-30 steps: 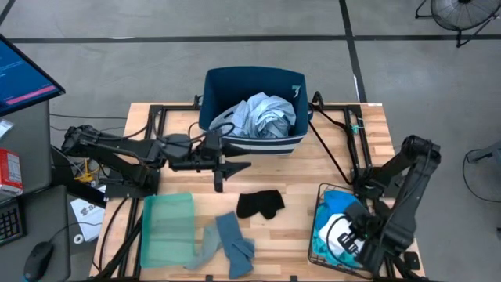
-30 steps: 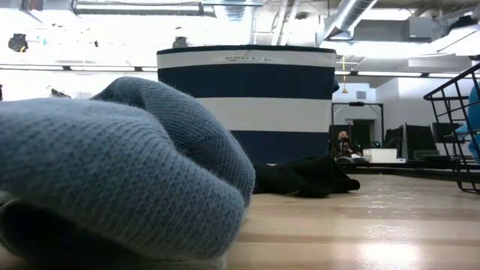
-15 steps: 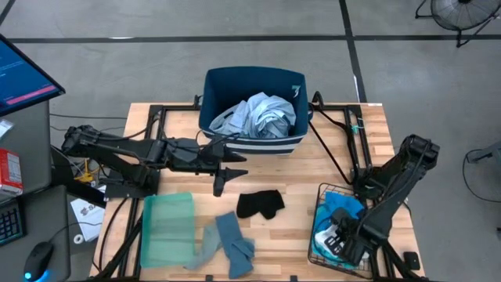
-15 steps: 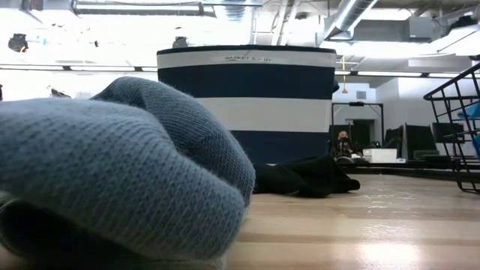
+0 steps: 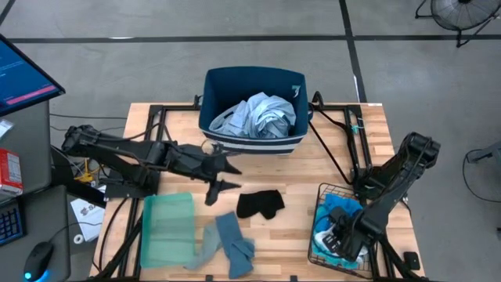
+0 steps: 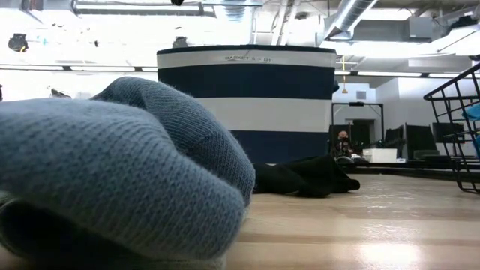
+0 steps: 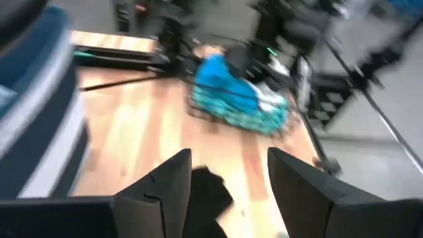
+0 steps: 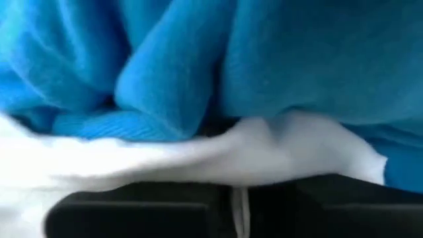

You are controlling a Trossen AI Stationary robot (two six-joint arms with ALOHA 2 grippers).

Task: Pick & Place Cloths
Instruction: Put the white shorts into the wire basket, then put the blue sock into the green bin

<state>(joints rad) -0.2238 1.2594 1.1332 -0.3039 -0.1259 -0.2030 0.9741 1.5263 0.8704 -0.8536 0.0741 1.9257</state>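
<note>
My left gripper (image 5: pixel 223 182) (image 7: pixel 228 165) is open and hovers over the table between the navy bin and the small black cloth (image 5: pixel 261 204) (image 7: pixel 208 192), which lies flat on the wood. The grey-blue cloth (image 5: pixel 228 243) (image 6: pixel 112 172) rests near the table's near edge. The pale blue-white shirt (image 5: pixel 262 116) sits heaped in the bin. My right gripper (image 5: pixel 335 241) (image 8: pixel 236 198) is down inside the wire basket, shut among the bright blue cloth (image 8: pixel 198 59) and the white cloth (image 8: pixel 132 158). My right gripper comes from above into the basket's pile. A thin strip of the white cloth (image 8: pixel 238 198) shows between its two closed fingers, and the rest of that cloth bunches right in front of them under the bright blue cloth. Which edge or layer it has is hidden.
The navy striped bin (image 5: pixel 254 145) (image 6: pixel 247 97) stands at the table's far side. A pale green tray (image 5: pixel 168 227) lies at the near left. The black wire basket (image 5: pixel 322 196) (image 7: pixel 198 106) occupies the near right corner. Bare wood lies between the black cloth and the basket.
My left gripper has moved from beside the bin toward the table's near edge and tipped downward toward the small black cloth, staying open. My right arm has sunk lower into the wire basket, onto the blue and white cloths.
</note>
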